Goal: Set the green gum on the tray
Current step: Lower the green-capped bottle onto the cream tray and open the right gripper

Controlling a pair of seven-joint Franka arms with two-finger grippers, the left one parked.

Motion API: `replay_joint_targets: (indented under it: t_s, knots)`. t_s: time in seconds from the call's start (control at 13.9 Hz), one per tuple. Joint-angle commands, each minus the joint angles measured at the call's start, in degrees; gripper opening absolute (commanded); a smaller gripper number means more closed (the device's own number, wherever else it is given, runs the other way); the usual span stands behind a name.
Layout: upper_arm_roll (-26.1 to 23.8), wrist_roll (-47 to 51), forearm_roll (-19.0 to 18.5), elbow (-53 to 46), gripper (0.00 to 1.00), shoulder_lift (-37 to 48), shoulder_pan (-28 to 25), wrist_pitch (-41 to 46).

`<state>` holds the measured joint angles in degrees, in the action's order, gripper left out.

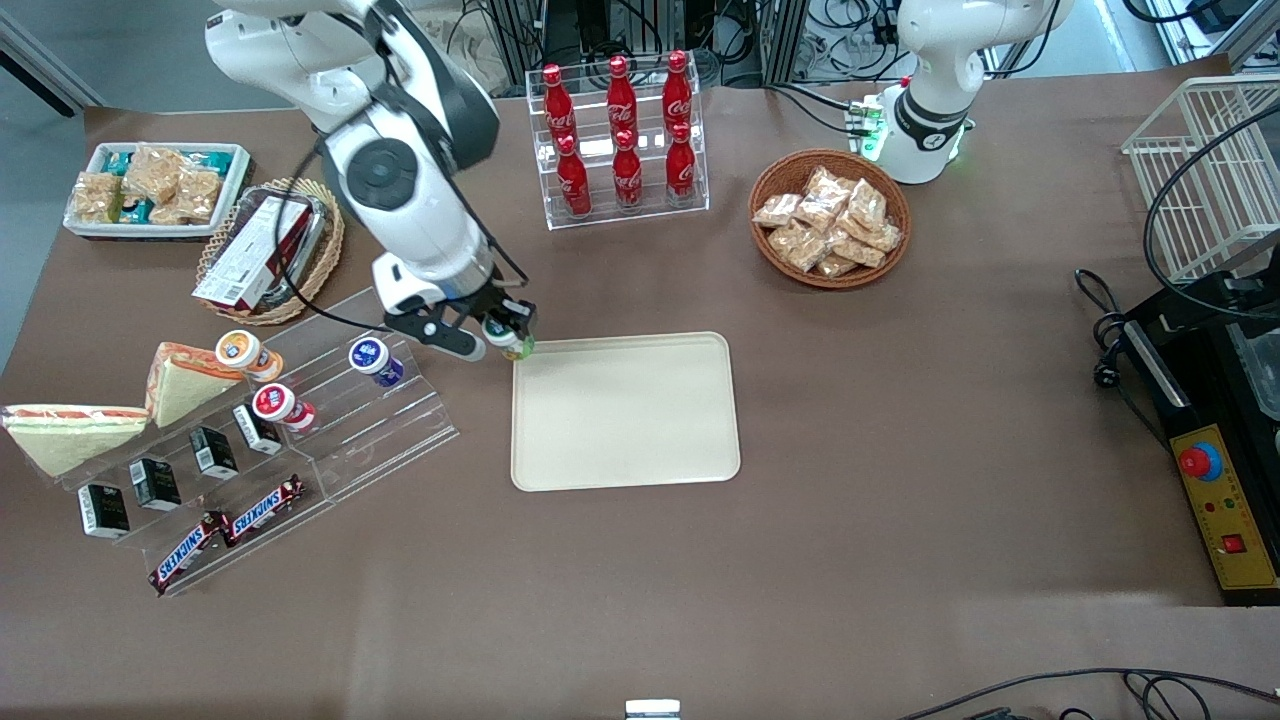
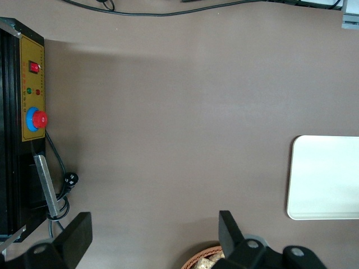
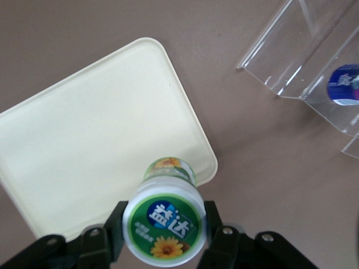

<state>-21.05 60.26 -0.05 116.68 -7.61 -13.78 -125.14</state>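
My right gripper [image 1: 505, 334] is shut on the green gum [image 1: 510, 340], a small green bottle with a white lid and a green label [image 3: 164, 223]. It holds the bottle in the air just over the corner of the cream-beige tray [image 1: 625, 440] that lies nearest the clear acrylic display stand. In the right wrist view the two black fingers [image 3: 216, 235] press on the lid from both sides, and the tray's rounded corner [image 3: 112, 134] lies beneath the bottle. The tray has nothing on it. Its edge also shows in the left wrist view [image 2: 328, 176].
A clear acrylic stepped stand [image 1: 340, 420] beside the tray holds a blue-purple bottle [image 1: 374, 359], an orange bottle [image 1: 245, 353], a red bottle [image 1: 280, 405] and snacks. A cola bottle rack [image 1: 620, 135] and a snack basket [image 1: 830, 220] stand farther from the front camera.
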Motion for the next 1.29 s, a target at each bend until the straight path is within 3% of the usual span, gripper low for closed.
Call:
replay_joint_targets:
  t_s: [0.0,0.29,0.72,0.86,0.94,1.01,1.08,1.22]
  knots:
    - [0.05,4.34,-3.38,1.18,0.24,-4.60,-1.33,-5.62]
    - [0.05,5.74,-3.47,5.04,0.25,-8.47,-1.42,-15.29]
    - [0.13,6.01,-5.14,9.53,0.25,-10.58,-1.51,-22.16]
    - [0.31,6.10,-5.14,9.53,0.30,-11.37,-1.51,-23.04]
    - [0.57,6.01,-5.31,9.53,0.38,-11.99,-1.42,-24.00]
    - [0.66,6.10,-5.84,9.53,0.62,-12.51,-1.34,-24.53]
    - [0.66,6.19,-5.93,9.36,0.99,-12.61,-1.07,-24.54]
    - [0.66,7.24,-5.93,9.01,1.00,-12.69,-1.16,-24.54]
